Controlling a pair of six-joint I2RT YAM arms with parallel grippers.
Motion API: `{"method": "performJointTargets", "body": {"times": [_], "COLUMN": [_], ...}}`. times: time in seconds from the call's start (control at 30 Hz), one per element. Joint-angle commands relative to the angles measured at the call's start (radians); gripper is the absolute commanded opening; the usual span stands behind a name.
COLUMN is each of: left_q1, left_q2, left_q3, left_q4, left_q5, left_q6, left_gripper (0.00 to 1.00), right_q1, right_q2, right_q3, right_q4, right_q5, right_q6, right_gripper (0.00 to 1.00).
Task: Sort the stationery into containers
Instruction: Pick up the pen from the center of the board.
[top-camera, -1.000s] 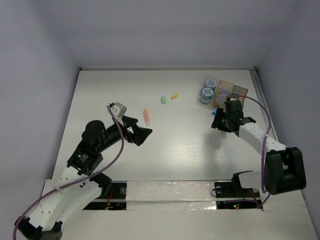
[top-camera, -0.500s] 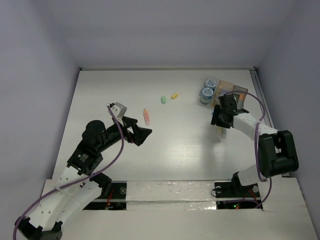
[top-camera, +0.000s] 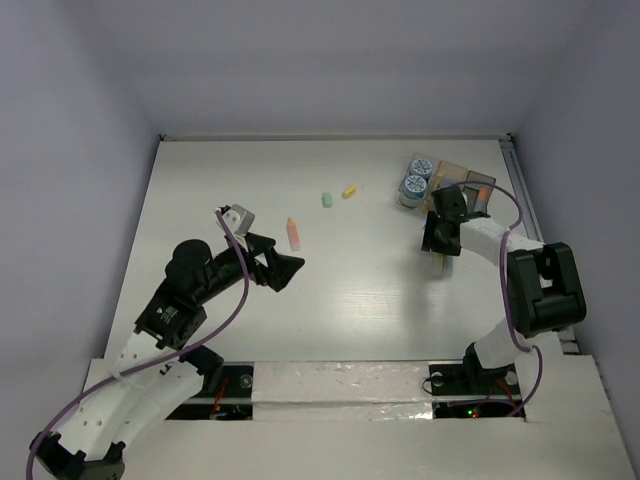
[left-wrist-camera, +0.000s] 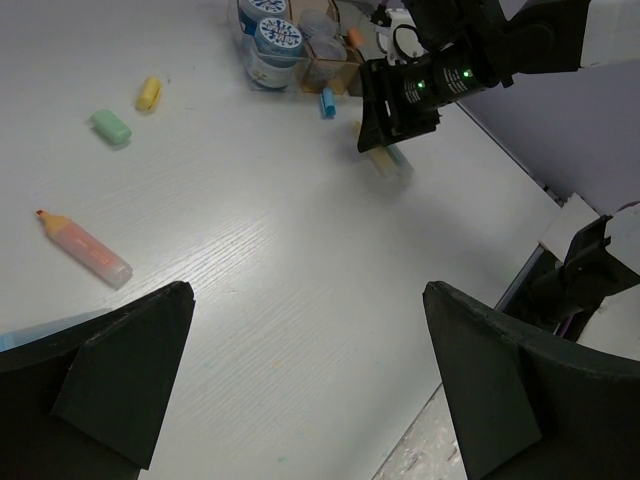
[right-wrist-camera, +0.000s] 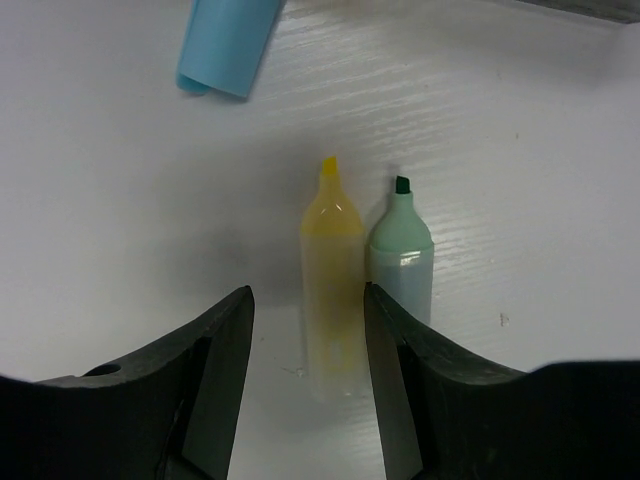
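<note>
My right gripper (top-camera: 438, 243) is open and low over a yellow marker (right-wrist-camera: 333, 290). Its jaws straddle that marker, and a green marker (right-wrist-camera: 402, 262) lies right beside it. A light blue piece (right-wrist-camera: 228, 45) lies just beyond them. The amber container (top-camera: 447, 186) and the grey container (top-camera: 481, 184) stand at the back right, with two blue-white rolls (top-camera: 414, 177) next to them. My left gripper (top-camera: 286, 267) is open and empty above the table. An orange marker (top-camera: 293, 234) lies just beyond it, with a green bit (top-camera: 326, 200) and a yellow bit (top-camera: 349, 191) farther back.
The left wrist view shows the orange marker (left-wrist-camera: 85, 250), the green bit (left-wrist-camera: 110, 127), the yellow bit (left-wrist-camera: 148, 93), the rolls (left-wrist-camera: 272, 35) and my right gripper (left-wrist-camera: 398, 95). Pale walls enclose the white table (top-camera: 360, 290) on three sides.
The right arm's elbow has swung inward and its gripper has shifted slightly left over the two markers. The left arm has not moved.
</note>
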Motion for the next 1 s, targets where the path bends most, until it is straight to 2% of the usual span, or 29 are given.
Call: {"method": "performJointTargets", "body": {"times": [0.0,0.23,0.37,0.43,0.6,0.63,0.67,0.77,0.87,0.97], "left_q1": [0.003,0.003,0.003,0.003,0.003,0.003,0.003,0.003,0.003,0.003], "left_q2": [0.001,-0.001,0.002,0.004,0.008,0.014,0.016,0.033,0.063,0.103], "left_q3": [0.033,0.033,0.031,0.029,0.028,0.026,0.026,0.02,0.016,0.017], "left_q4": [0.034,0.033,0.034,0.034,0.036,0.037,0.04,0.048,0.065,0.077], "left_q5": [0.005,0.0,0.003,0.006,0.008,0.014,0.019,0.045,0.1,0.14], "left_q6": [0.008,0.01,0.008,0.008,0.004,0.004,0.001,-0.007,-0.021,-0.031], "left_gripper": [0.99,0.99,0.99,0.99,0.98,0.97,0.97,0.96,0.96,0.95], "right_q1": [0.003,0.003,0.003,0.003,0.003,0.003,0.003,0.003,0.049,0.17], "right_q2": [0.032,0.075,0.1,0.112,0.123,0.129,0.132,0.1,-0.013,-0.127], "right_q3": [0.052,0.073,0.09,0.099,0.093,0.095,0.101,0.095,0.072,0.081], "right_q4": [-0.008,0.006,0.007,0.003,0.013,0.012,0.007,0.016,0.044,0.059], "right_q5": [0.005,-0.067,-0.06,-0.06,-0.06,-0.06,-0.061,-0.074,-0.123,-0.129], "right_q6": [-0.023,-0.029,-0.035,-0.041,-0.044,-0.046,-0.047,-0.044,-0.029,0.028], "right_gripper": [0.54,0.45,0.56,0.54,0.41,0.35,0.2,0.08,0.06,0.07]}}
